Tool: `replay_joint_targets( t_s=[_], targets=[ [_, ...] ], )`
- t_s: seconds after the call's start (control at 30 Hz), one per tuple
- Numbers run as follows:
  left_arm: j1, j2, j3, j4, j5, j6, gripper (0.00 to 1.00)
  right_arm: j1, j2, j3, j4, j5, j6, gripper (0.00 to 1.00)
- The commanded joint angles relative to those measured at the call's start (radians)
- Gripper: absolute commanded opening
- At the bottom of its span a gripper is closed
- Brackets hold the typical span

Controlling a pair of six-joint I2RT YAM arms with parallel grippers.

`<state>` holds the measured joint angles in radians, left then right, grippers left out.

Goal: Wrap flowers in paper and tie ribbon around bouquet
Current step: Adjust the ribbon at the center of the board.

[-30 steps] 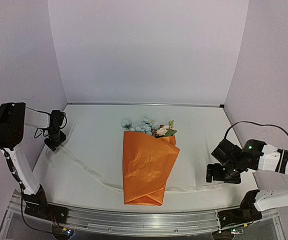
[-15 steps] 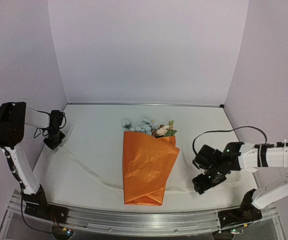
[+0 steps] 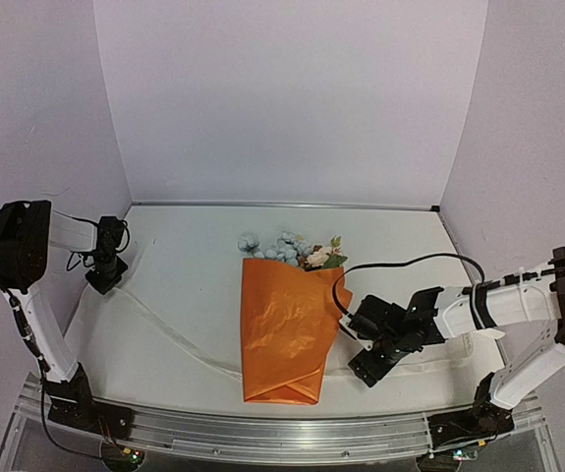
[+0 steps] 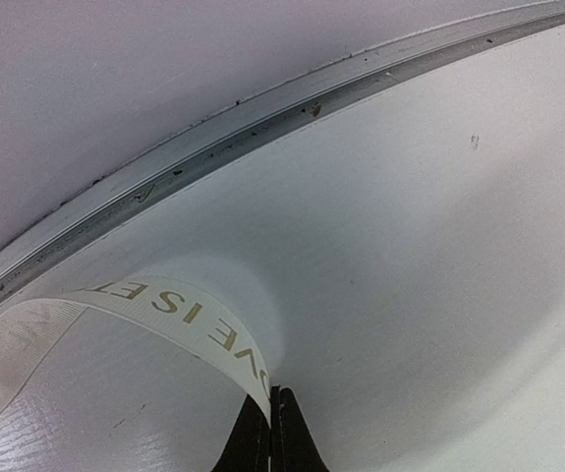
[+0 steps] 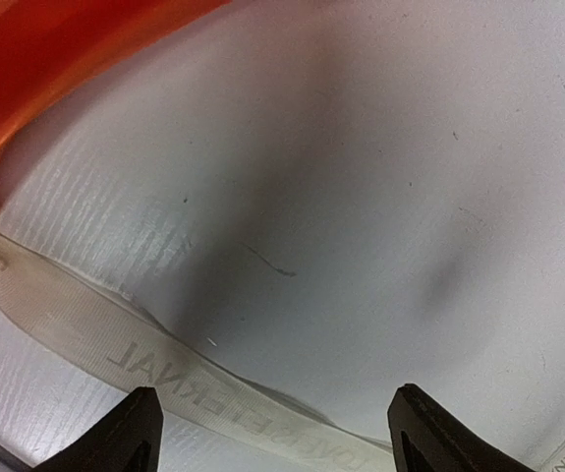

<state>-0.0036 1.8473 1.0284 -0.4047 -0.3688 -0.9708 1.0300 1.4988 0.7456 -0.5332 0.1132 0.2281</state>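
The right claw has swung left to just beside the bouquet lying on the desk, jaws wide above the ribbon. The left claw has pinched shut on the ribbon's far-left stretch.

Soft, even overhead light. The top view is sharp, with slight bowing at its edges. Ahead of the right gripper's black fingers, a broad blurry shadow darkens the white tabletop. Beyond the left gripper's fingers, the cream lettered fabric ribbon is crisp, and the grey metal edge rail curves with lens distortion.
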Motion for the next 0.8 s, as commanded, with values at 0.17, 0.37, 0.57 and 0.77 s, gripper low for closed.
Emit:
replay_joint_targets(
  t_s=[0.17,0.37,0.57,0.77],
  targets=[
    [0.000,0.011,0.041,0.035,0.064,0.016,0.00,0.019,-0.009,-0.063,0.041,0.043,0.098,0.77],
    [0.001,0.015,0.049,0.034,0.070,0.018,0.00,0.019,-0.044,-0.158,0.093,0.109,0.170,0.76],
    [0.001,0.006,0.052,0.032,0.067,0.019,0.00,0.017,-0.040,-0.197,0.112,0.140,0.241,0.61],
    [0.000,0.009,0.062,0.026,0.073,0.021,0.00,-0.008,-0.038,-0.243,0.158,0.141,0.321,0.31]
  ],
)
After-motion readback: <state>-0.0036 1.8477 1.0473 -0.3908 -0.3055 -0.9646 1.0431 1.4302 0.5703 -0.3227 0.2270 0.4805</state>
